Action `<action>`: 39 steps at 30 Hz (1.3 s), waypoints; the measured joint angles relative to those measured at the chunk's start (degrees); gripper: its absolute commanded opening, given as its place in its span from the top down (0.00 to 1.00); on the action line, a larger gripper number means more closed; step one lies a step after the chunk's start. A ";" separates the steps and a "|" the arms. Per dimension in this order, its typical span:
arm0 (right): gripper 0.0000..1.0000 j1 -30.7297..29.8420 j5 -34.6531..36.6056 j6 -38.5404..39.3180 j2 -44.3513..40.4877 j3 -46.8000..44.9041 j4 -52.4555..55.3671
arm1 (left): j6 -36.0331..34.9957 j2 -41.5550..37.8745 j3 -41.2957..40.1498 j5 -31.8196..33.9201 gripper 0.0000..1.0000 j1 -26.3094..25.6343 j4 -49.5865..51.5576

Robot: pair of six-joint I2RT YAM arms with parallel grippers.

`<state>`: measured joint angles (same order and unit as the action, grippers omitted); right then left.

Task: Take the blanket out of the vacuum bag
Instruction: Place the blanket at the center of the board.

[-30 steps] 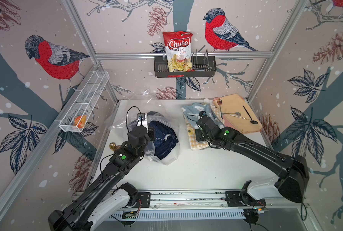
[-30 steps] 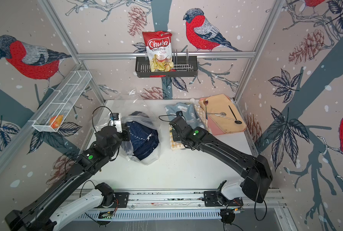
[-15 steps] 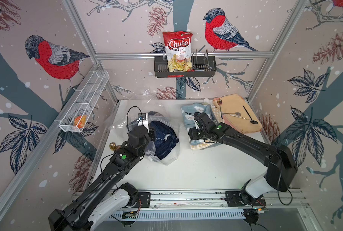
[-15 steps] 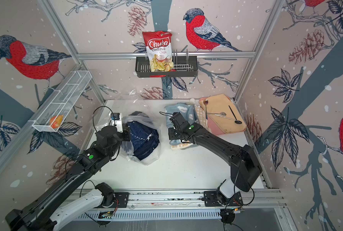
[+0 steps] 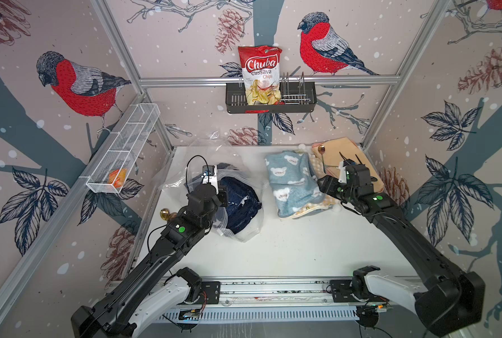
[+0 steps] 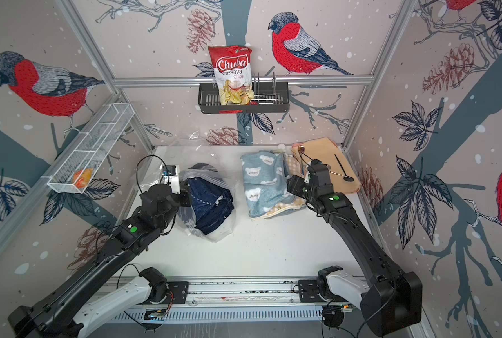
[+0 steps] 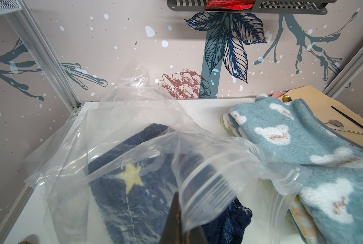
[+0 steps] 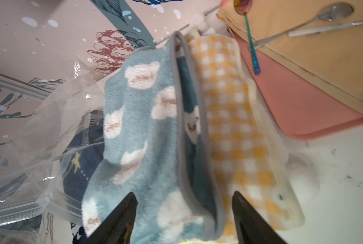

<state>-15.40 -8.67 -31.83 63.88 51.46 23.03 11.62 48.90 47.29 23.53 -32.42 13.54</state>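
Note:
The vacuum bag point(image 5: 252, 231) point(image 6: 214, 231) point(image 7: 134, 118) lies crumpled on the left half of the white table. A navy blanket point(image 5: 241, 202) point(image 6: 211, 204) point(image 7: 121, 200) with a yellow star sits inside it. My left gripper point(image 5: 222, 196) point(image 6: 185, 194) point(image 7: 177, 196) is shut on the bag's ribbed zipper edge. A light blue blanket point(image 5: 290, 181) point(image 6: 264, 178) point(image 8: 138, 126) with white bear shapes lies outside the bag, folded on a yellow checked cloth point(image 8: 229, 105). My right gripper point(image 5: 321, 184) point(image 6: 290, 184) point(image 8: 184, 194) is open at that blanket's right edge, fingers apart on either side of its grey hem.
A wooden board point(image 5: 346, 155) with spoons rests on a pink tray at the back right corner. A chips bag point(image 5: 261, 76) stands in a black basket on the back wall. On the left wall hangs a white wire basket point(image 5: 124, 149). A small gold ball point(image 5: 165, 213) lies by the left arm.
My right gripper has moved to the right and is opening around the light blue blanket's hem. The left gripper keeps its hold on the bag and has not moved.

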 measured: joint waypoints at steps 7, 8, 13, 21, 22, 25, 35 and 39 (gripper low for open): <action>0.37 2.75 -10.91 0.28 1.95 -4.22 -4.00 | 0.00 0.63 0.00 -0.96 1.00 0.00 -0.02; 0.41 3.02 -12.07 0.35 2.78 -4.66 -4.68 | 0.00 0.72 0.00 -0.98 1.00 0.02 -0.02; 0.82 3.41 -16.22 0.63 6.14 -5.22 -6.88 | 0.02 0.85 0.00 -1.05 1.00 0.02 -0.07; 1.00 2.60 -16.33 0.20 -0.22 -3.32 -6.64 | 0.00 0.94 0.00 -1.46 1.00 0.02 -0.46; 1.00 2.49 -15.69 0.13 -1.55 -3.26 -6.19 | 0.00 0.94 0.00 -1.60 1.00 0.02 -0.46; 1.00 2.80 -12.24 -0.61 -4.07 -4.37 -4.02 | 0.00 0.94 0.00 -2.49 1.00 0.02 -0.50; 0.45 4.90 -9.18 -2.34 -2.86 -11.21 -1.36 | 0.00 0.94 0.09 -2.95 1.00 0.02 -0.59; 0.39 4.87 -7.82 -1.07 -3.06 -6.27 0.00 | 0.00 1.01 0.09 -2.91 1.00 0.02 -0.61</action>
<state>-10.52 -16.49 -32.91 60.82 45.19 23.03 11.62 49.91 47.37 20.62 -32.40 12.93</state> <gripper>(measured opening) 0.592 0.048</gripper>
